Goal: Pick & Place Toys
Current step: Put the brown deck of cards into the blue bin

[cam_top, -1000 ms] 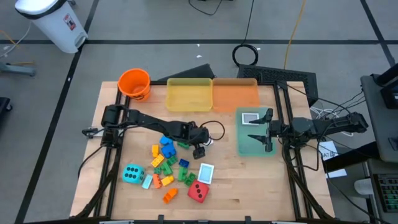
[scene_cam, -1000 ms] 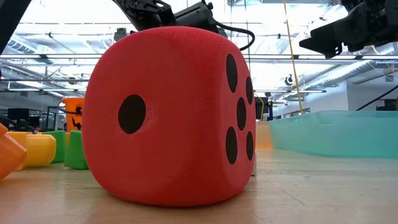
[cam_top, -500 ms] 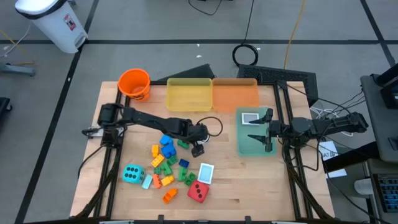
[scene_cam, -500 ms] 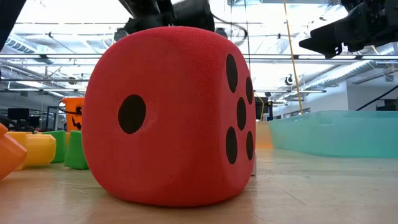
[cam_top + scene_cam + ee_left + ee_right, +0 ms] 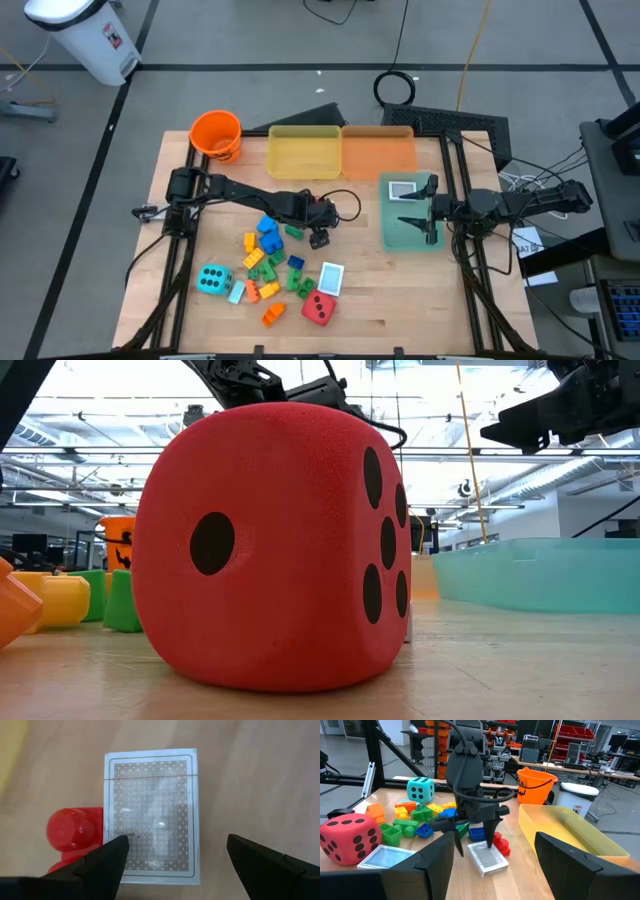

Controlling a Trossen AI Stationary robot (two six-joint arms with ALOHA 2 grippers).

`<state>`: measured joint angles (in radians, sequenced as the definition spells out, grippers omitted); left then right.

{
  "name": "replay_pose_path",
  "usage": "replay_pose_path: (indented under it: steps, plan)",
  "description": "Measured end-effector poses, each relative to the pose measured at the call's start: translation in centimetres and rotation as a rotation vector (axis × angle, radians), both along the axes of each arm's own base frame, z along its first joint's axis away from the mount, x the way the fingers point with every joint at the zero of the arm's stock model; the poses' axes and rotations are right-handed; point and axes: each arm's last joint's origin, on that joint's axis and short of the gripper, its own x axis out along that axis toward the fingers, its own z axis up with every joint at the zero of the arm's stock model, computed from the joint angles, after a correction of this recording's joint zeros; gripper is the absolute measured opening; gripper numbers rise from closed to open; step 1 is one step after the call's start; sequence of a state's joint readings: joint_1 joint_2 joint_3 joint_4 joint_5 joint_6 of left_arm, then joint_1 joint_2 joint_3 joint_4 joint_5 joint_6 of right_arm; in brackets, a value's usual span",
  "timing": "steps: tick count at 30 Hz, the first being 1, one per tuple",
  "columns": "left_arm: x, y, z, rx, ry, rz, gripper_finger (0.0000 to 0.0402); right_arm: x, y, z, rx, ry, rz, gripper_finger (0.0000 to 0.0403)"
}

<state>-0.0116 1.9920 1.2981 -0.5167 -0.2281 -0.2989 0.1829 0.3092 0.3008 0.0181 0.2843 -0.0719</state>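
While the left gripper (image 5: 172, 857) hovers spread over the white patterned card deck (image 5: 151, 815), the adjacent red plastic brick (image 5: 75, 832) may block one finger.

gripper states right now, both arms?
Left gripper: open, holding nothing, one finger over a white card deck on the table, the other off to its side.
Right gripper: open, empty, over the green tray.

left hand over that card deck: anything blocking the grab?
Nothing sits between the left hand and the card deck; one open finger is over the deck, the other off to its side. A red brick touches one long edge of the deck, right where a finger would have to come down, so it may get nudged.
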Motion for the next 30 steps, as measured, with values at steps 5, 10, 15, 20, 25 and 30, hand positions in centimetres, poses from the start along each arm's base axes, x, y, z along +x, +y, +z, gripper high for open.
replay_pose_path:
  steps: [5,10,15,20,25,30]
  plan:
    - [-0.2,-0.3,-0.7,0.072,0.023,-0.035,0.0347,0.0,0.0,0.0,-0.001,0.004,0.000,0.0247]
    - [0.2,-1.6,-0.8,-0.016,-0.002,-0.160,0.0347,0.1,0.0,-0.1,-0.002,0.008,0.001,0.0247]
    - [0.4,-2.6,0.2,-0.031,-0.014,-0.220,0.0347,0.1,0.0,-0.1,-0.002,0.008,0.001,0.0247]
    - [0.5,-2.4,2.2,-0.070,-0.090,-0.163,0.0347,0.1,0.0,-0.1,-0.002,0.009,0.001,0.0247]
    - [0.5,-2.4,2.8,-0.123,-0.122,-0.093,0.0347,0.1,0.0,-0.1,-0.001,0.008,0.001,0.0247]
    - [0.3,-0.9,2.7,-0.182,-0.113,0.080,0.0347,0.1,0.0,-0.1,0.005,0.009,0.000,0.0247]
